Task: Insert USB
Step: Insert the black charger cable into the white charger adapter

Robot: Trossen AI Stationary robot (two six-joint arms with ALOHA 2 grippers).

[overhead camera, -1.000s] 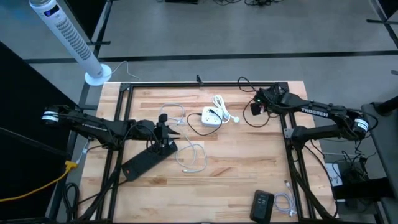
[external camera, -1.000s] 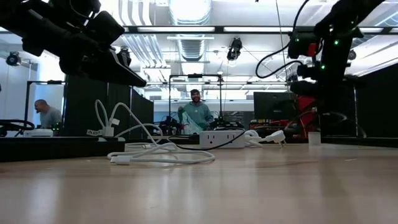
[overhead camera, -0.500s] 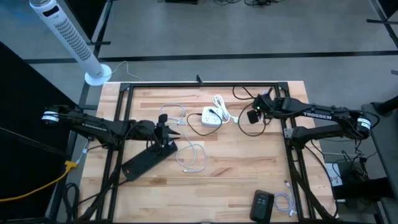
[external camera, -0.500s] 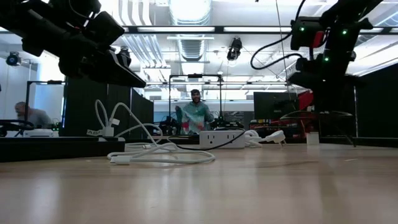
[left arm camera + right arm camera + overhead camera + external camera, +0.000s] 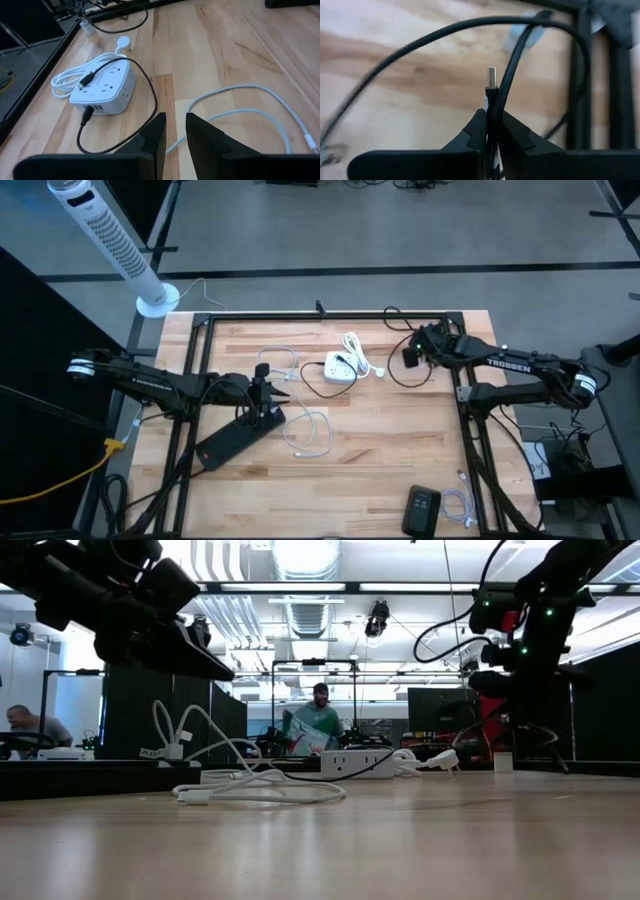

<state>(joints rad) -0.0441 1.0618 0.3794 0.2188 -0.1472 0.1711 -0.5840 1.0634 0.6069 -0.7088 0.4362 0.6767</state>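
my right gripper (image 5: 490,127) is pinched tight on the black usb cable (image 5: 420,37); the usb plug (image 5: 492,79) stands straight up out of my closed fingers (image 5: 476,131), metal tip bare; from above, that gripper (image 5: 412,356) hangs to the right of the white power strip (image 5: 340,369), well apart from it, over the wooden table (image 5: 400,450); the black cable loops in the air beside the gripper.

my left gripper (image 5: 174,135) is on the other side of the power strip (image 5: 104,90), near it and nearer the front of the table; its fingers (image 5: 155,135) stand a narrow slit apart and grip nothing; a thin black lead is plugged into the strip's side, and a white cable (image 5: 250,107) curls just beside my left fingers; a black bar (image 5: 235,440) lies under that arm, left of the strip.
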